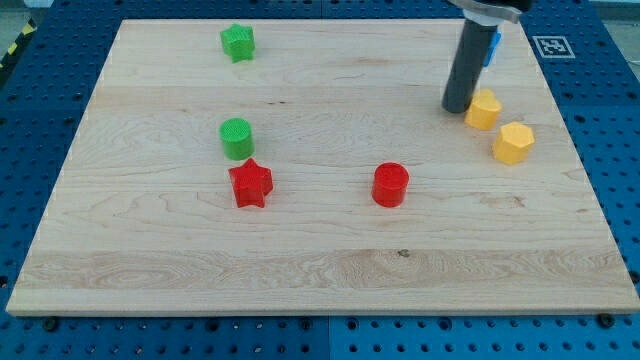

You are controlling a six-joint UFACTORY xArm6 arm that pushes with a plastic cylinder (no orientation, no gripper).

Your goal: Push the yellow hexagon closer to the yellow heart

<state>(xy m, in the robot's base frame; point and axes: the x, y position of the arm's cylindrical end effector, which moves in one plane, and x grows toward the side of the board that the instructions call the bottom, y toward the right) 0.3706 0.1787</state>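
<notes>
The yellow hexagon (pixel 513 142) lies near the board's right edge. The yellow heart (pixel 483 109) lies just up and left of it, a small gap between them. My tip (pixel 457 109) rests on the board right at the heart's left side, touching it or nearly so. The heart is between my tip and the hexagon. The dark rod rises from the tip toward the view's top.
A blue block (pixel 493 47) shows partly behind the rod near the top. A red cylinder (pixel 390 185) and a red star (pixel 250 184) lie mid-board. A green cylinder (pixel 237 138) sits above the red star, and a green star (pixel 238 43) is at top left. The wooden board (pixel 320 270) ends close to the hexagon's right.
</notes>
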